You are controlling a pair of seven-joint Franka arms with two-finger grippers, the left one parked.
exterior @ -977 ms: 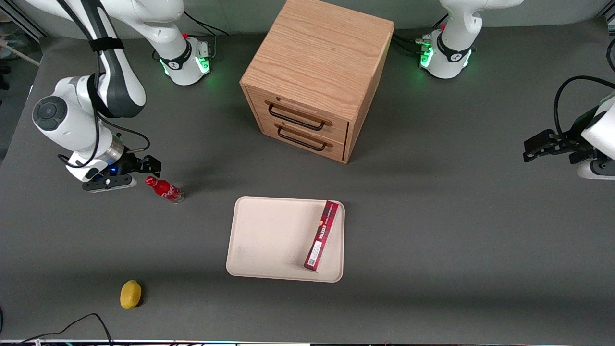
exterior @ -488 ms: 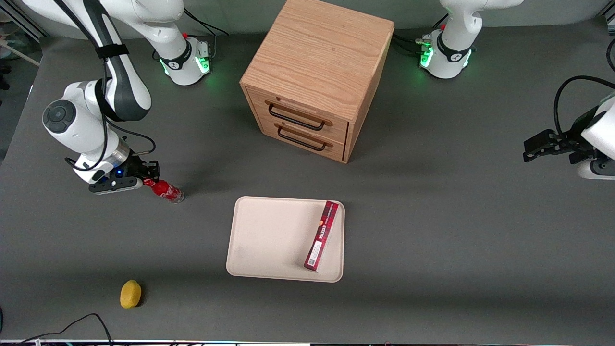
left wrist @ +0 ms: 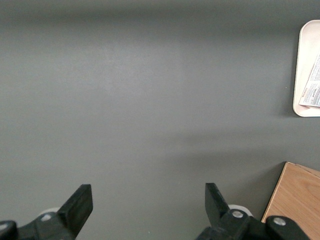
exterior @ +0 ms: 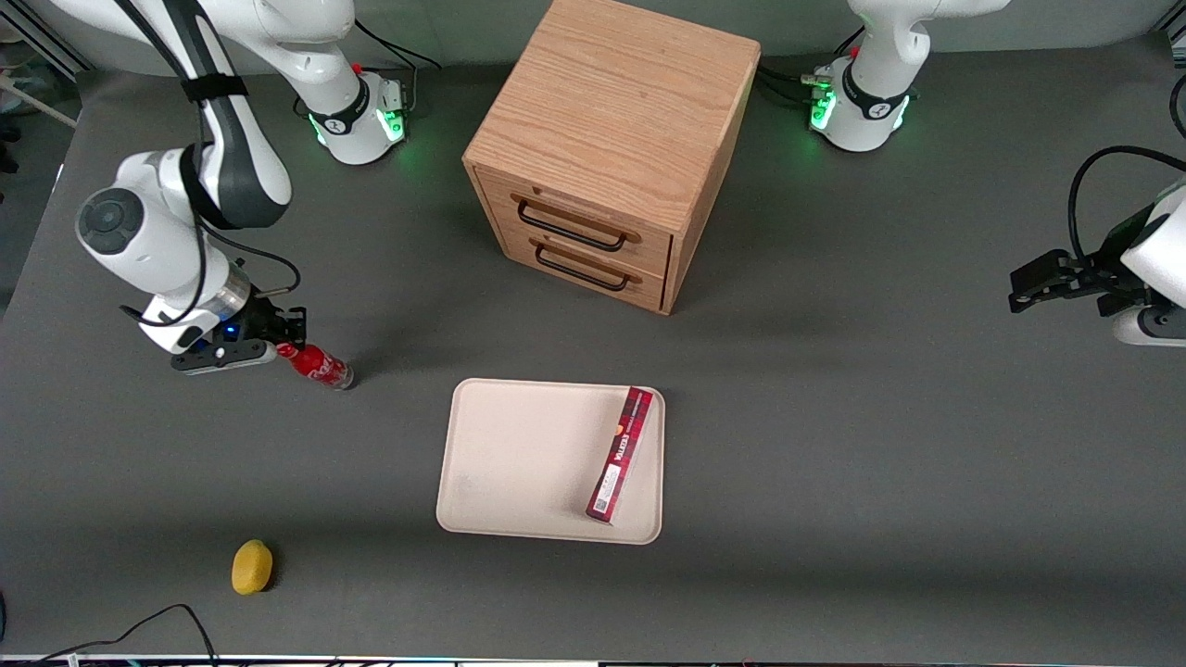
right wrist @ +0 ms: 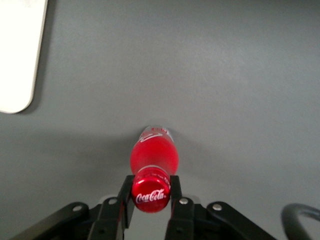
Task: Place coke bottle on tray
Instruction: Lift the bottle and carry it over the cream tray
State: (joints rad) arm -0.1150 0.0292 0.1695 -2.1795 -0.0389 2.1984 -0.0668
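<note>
Slippage is looking like the chief risk here, since the gripper [right wrist: 151, 196] is pinching only the cap and neck of the coke bottle [right wrist: 153, 159], with one finger [right wrist: 126, 196] pressing on each side of the red cap while the whole body is hanging below the fingertips, its clear base toward the table. Judging from the wrist view, the contact patch is small and round, so the bottle could be swinging or twisting between the pads as the arm is carrying it, and a quick sideways move could be shaking it loose. In the front view the gripper [exterior: 271, 346] is sitting at the working arm's end of the table, and the bottle [exterior: 318, 365] is slanting away from it toward the tray [exterior: 519, 463], which is lying well apart from the gripper and somewhat nearer the camera. Whether the base is touching the table or just clearing it cannot be told; if it is dragging, the bottle could be tipping out of the grip. On the tray, the dark-red box [exterior: 620, 454] is occupying the edge farthest from the gripper, so the bare part nearest the gripper is looking like the safer landing spot; setting down too near the box could be knocking the bottle over
</note>
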